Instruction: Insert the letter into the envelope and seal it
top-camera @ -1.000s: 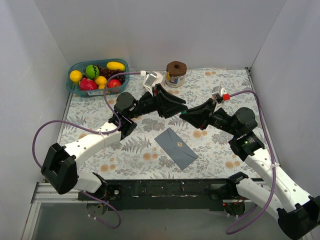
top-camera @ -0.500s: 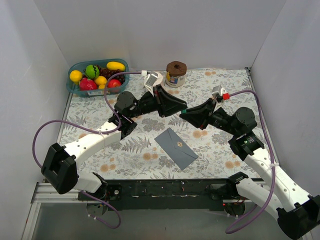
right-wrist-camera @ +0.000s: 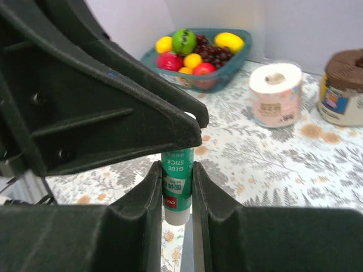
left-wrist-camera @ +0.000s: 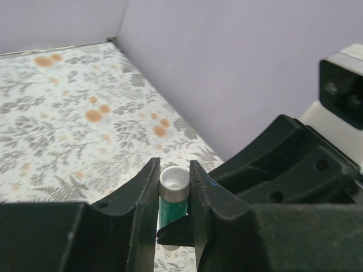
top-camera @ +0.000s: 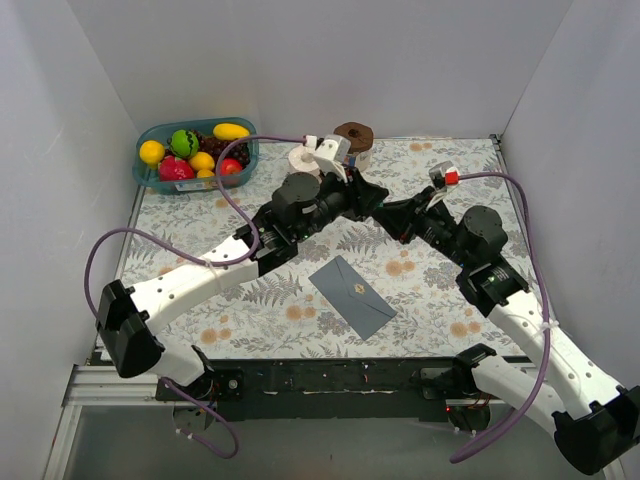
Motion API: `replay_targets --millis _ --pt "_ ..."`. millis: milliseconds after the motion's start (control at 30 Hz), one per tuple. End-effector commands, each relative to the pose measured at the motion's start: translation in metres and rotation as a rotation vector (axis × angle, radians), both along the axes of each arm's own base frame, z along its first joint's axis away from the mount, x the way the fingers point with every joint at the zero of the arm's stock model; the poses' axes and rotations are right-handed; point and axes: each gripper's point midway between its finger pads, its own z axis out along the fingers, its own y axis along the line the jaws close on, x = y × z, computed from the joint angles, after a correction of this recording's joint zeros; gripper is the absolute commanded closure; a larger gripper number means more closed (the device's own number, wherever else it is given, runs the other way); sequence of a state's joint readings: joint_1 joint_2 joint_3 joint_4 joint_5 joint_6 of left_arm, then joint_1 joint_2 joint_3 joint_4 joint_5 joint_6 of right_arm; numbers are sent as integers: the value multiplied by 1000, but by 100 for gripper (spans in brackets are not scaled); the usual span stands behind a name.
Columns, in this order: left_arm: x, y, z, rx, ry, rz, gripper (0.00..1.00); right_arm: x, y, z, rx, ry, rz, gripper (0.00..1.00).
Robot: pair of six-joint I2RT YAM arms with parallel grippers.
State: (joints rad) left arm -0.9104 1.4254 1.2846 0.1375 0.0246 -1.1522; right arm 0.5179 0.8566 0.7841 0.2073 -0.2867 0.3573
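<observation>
Both clamp glue stick (right-wrist-camera: 177, 187) beyond envelope (top-camera: 353, 295): left end effector (left-wrist-camera: 173, 170), right end effector (right-wrist-camera: 177, 170); likely uncapping; pull straight along axis.

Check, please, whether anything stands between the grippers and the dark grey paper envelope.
Nothing visible lies between them and the dark grey paper envelope, which is uncovered. But the left gripper and right gripper both clamp one green glue stick.
</observation>
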Motion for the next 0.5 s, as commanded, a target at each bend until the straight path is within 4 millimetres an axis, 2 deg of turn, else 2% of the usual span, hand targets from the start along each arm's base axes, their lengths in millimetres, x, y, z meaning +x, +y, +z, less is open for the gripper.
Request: replay_targets --millis 0,67,133,167,233,267,300,333,400,433,467 --pt "32 26 -18 183 8 350 100 22 -24 -5 -58 43 -196 99" --pt "29 24 -15 193 5 371 97 24 -27 -7 -71 49 -218 99" --pt "27 21 -15 184 9 358 63 22 -28 -5 -70 40 -217 99" --pt "25 18 -11 162 0 339 32 21 -27 -6 -71 36 -209 99" --pt "13 12 0 116 -19 259 15 13 -19 -3 -59 13 -146 99" --pt "9 8 14 58 -50 230 2 11 -17 -2 -55 3 -124 99" --pt "-1 3 11 52 -60 164 2 5 -13 -1 -51 -12 -87 99" --pt "-8 4 29 -5 -92 136 2 2 -11 -1 -50 -21 -70 99" --pt "-16 5 32 -29 -110 82 2 -5 -7 2 -47 -38 -29 99" --pt "-25 5 44 -68 -138 26 2 -7 -6 3 -46 -49 -15 99" --pt "-30 4 46 -81 -141 -6 2 -9 -5 4 -48 -60 0 99"
